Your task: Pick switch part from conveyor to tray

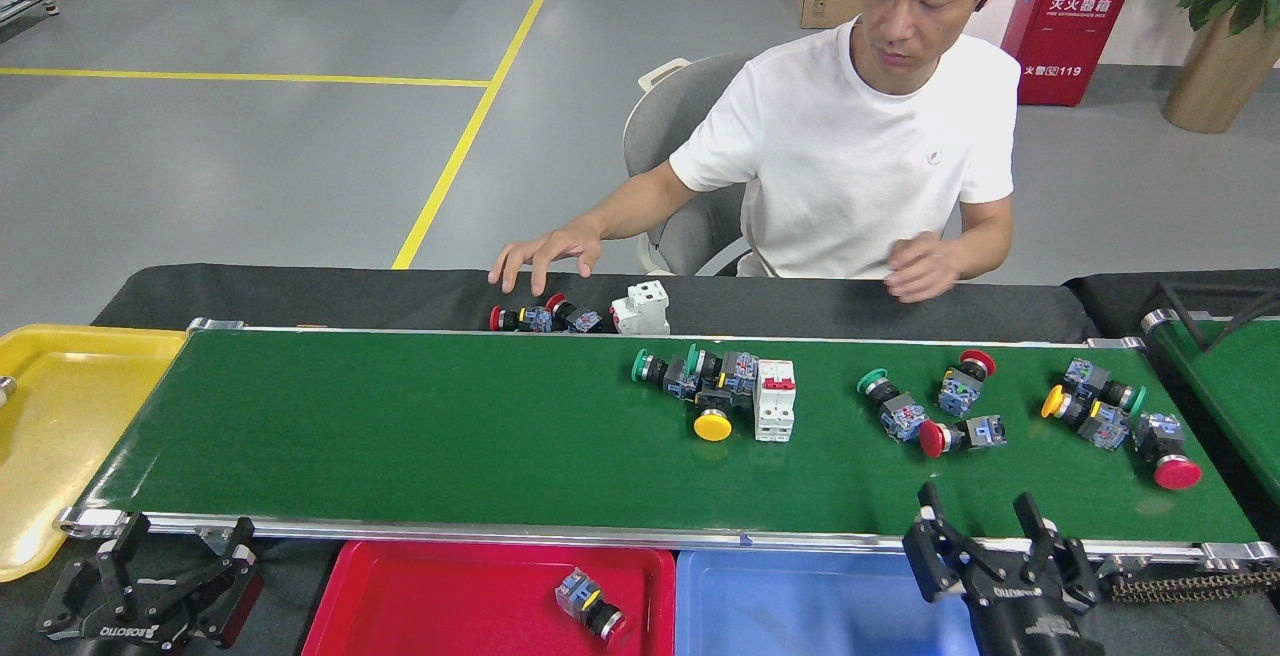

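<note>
- The right hand [985,526] is hovering open at the near rail of the conveyor [400,436]; the left hand [170,561] is hovering open at the near left.
- Nearest switch part: the red-capped pushbutton [955,434], lying on its side just beyond the right hand.
- Advice: be leading the belt's drift, straddling the body crosswise, clearing the neighbouring green pushbutton [890,404].
- The blue tray [800,606] is waiting directly below.
</note>
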Controlling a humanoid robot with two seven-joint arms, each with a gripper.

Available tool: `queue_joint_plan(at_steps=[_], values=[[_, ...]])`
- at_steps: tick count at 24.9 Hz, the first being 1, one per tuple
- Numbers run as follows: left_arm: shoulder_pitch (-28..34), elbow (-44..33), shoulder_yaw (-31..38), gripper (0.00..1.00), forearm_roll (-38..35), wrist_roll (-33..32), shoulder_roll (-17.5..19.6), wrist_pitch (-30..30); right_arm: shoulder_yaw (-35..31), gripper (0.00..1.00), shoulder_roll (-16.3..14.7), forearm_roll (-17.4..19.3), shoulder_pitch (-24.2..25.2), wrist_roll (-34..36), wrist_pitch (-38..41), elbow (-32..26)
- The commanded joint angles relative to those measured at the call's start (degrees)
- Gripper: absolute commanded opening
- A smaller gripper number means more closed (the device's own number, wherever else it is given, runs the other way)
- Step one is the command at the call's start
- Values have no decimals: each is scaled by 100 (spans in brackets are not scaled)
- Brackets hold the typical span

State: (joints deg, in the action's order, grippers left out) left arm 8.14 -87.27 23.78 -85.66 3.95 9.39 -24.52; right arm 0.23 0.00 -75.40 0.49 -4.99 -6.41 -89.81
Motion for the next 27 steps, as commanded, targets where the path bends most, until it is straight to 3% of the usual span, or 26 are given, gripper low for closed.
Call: queue_joint_plan(at_steps=[1, 6, 12, 14, 20, 23, 27], values=[[-40, -70, -5, 100, 5, 44, 54, -36, 206, 95, -35, -80, -356, -72, -563, 350], [-40, -53, -5, 100, 5, 44, 54, -36, 338, 95, -35, -88, -955, -81, -853, 1080], [-84, -35, -5, 100, -3, 44, 45, -36, 549, 95, 71, -18, -2088, -64, -1011, 2495], [-110, -35, -5, 100, -3, 44, 45, -36, 584, 87, 71, -18, -2185, -90, -994, 2609], [-172, -35, -23, 100, -3, 44, 45, -71, 768, 22, -35, 43, -2159, -178, -510, 2574], [-216, -44, -216, 100, -3, 35, 71, -97, 777, 21, -35, 131, -2124, -195, -247, 2293], [-295, -44, -304, 100, -3, 35, 89, -106, 777, 22, -44, 404, -1570, -477, 755, 975]])
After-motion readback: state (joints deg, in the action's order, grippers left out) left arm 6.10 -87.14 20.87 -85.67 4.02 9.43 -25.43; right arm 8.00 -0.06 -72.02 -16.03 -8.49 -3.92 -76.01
